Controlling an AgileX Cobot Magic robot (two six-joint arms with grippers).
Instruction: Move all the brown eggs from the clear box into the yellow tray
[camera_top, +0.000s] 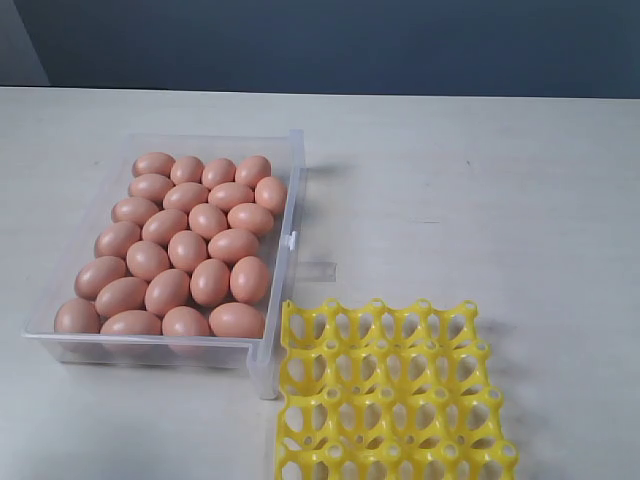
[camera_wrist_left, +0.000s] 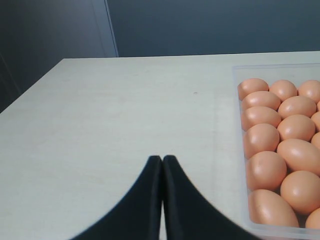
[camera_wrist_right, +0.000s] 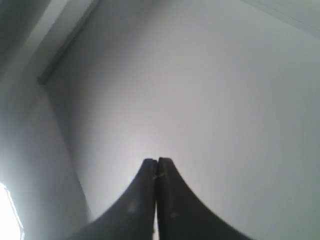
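Left side first: the left claw (camera_wrist_left: 162, 159) hangs over bare bench (camera_top: 480, 200), its two black fingers pressed tight together, nothing between them. Neither arm shows in the wide view, so we go by the wrist cameras. The left one catches one edge of the clear box (camera_top: 293, 200) just off to the side of that claw, near but not under it.

The box sits on the left half of the bench, packed with the brown eggs (camera_top: 185, 250), every one of them inside, in loose rows. Most lie on their sides, long axes slanting from near-left to far-right, so a claw coming down would want to close across the short width.

Moving right and nearer: the yellow tray (camera_top: 390, 400) lies at the box's near right corner, just beside it or touching, I can't tell which. Every cup in sight is bare; its near edge runs out of view.

Far right: the right claw (camera_wrist_right: 157, 161) is likewise squeezed together and empty, pointed at a blank pale surface, no egg or tray in its view. My bet is the left arm is nearer the eggs.
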